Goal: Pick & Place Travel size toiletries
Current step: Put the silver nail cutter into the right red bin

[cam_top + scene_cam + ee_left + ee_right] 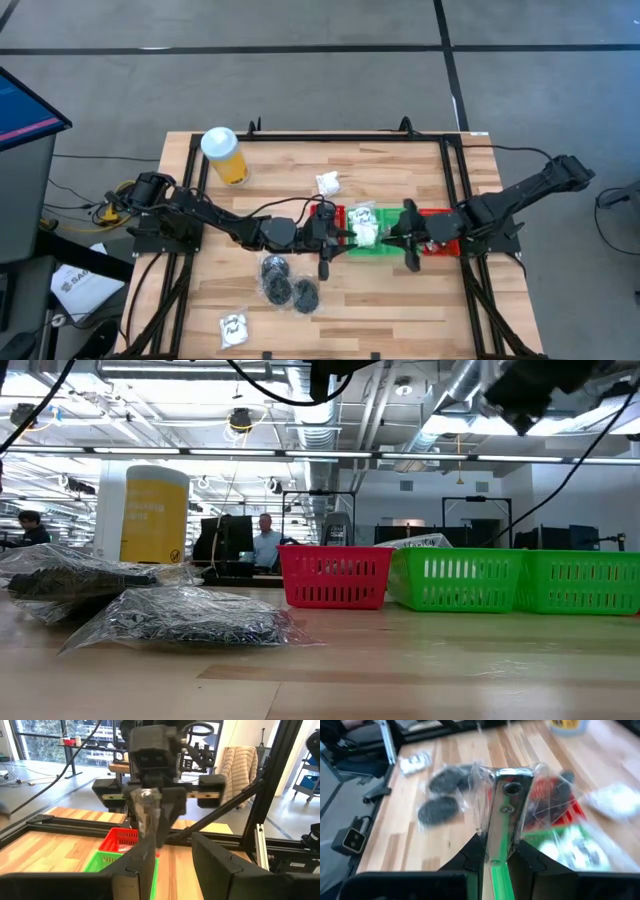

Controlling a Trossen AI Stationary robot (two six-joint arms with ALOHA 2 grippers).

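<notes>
My right gripper (500, 852) is shut on a clear bag holding a small silver tube (506, 805), above the red and green trays (375, 245) at the table's middle. My left gripper (172, 860) faces it from the table's left with its fingers open and nothing plainly between them; it sees the bagged tube (146, 805) just ahead. White sachets (366, 228) lie in the green tray. One white sachet (328, 183) lies behind the trays and another (233, 328) near the front edge. Clear bags of black round pieces (285, 280) rest on the wood. My right gripper pinches the bagged silver tube by its near end (501, 837) between its two fingers. The tube runs on past the fingertips, in line with them, and the loose clear film (547, 805) spreads to either side. The fingers slant down from the table's right. The bag is lifted clear above the trays.
A yellow cylinder with a white lid (225, 155) stands at the far left of the table. A black frame rail (350, 135) runs along the far edge and down both sides. In the low view, people sit at desks (266, 540) beyond the table.
</notes>
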